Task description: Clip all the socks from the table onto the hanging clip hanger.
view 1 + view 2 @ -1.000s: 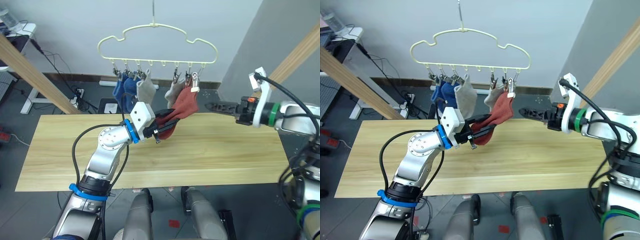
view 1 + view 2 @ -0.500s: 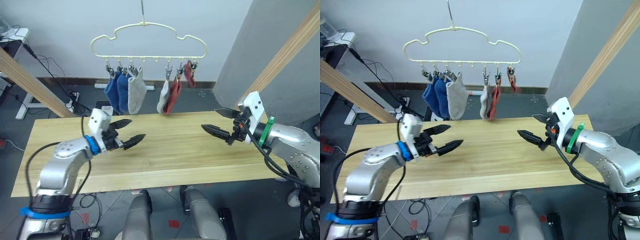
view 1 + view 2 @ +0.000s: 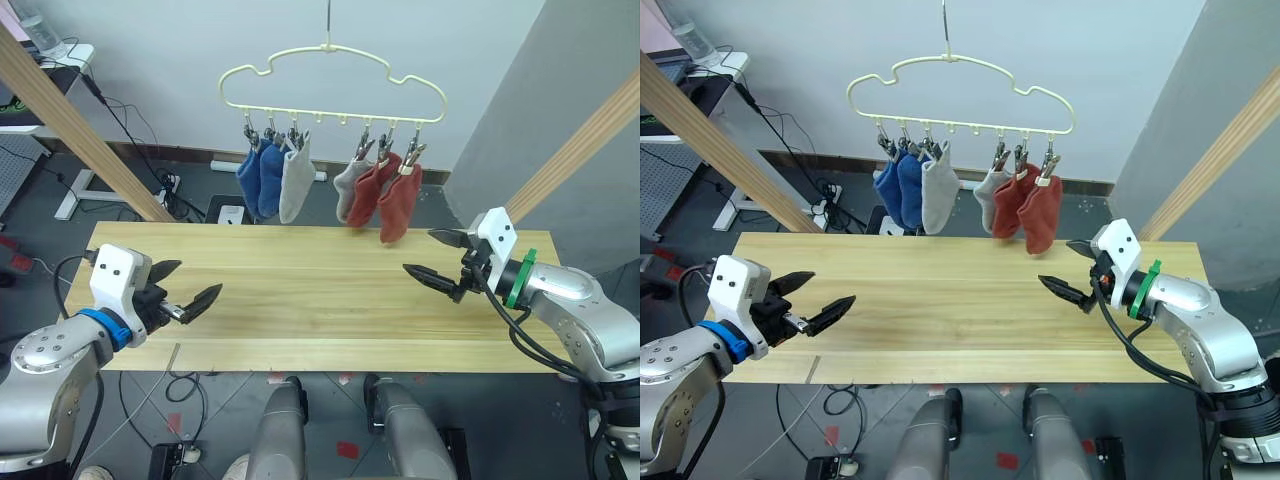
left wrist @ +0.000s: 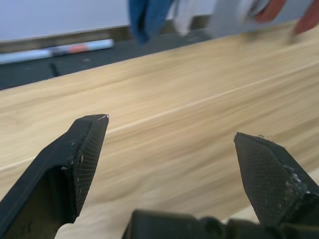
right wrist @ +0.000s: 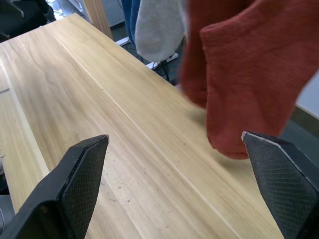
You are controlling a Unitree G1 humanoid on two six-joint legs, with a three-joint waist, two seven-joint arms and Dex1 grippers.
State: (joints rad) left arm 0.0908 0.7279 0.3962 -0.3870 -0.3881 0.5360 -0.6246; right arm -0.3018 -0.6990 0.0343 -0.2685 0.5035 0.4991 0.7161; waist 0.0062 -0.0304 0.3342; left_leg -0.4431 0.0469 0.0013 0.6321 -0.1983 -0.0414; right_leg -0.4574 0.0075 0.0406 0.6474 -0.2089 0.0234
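Observation:
The cream clip hanger (image 3: 330, 85) hangs above the far edge of the table (image 3: 300, 300). Clipped along its bottom bar are two blue socks (image 3: 258, 180), a light grey sock (image 3: 295, 185), a second grey sock (image 3: 350, 188) and two rust-red socks (image 3: 397, 205). No sock lies on the wooden top. My left gripper (image 3: 198, 279) is open and holds nothing, low over the table's left end. My right gripper (image 3: 418, 251) is open and holds nothing near the right end, below and right of the red socks. In the right wrist view a rust-red sock (image 5: 249, 94) hangs close ahead.
Slanted wooden poles of the frame rise at the left (image 3: 80, 120) and at the right (image 3: 590, 140). Cables and a power strip (image 3: 165, 185) lie on the dark floor behind the table.
One second ago my left gripper held a rust-red sock up at the hanger. It has let go and drawn back to the table's left end. The sock now hangs clipped.

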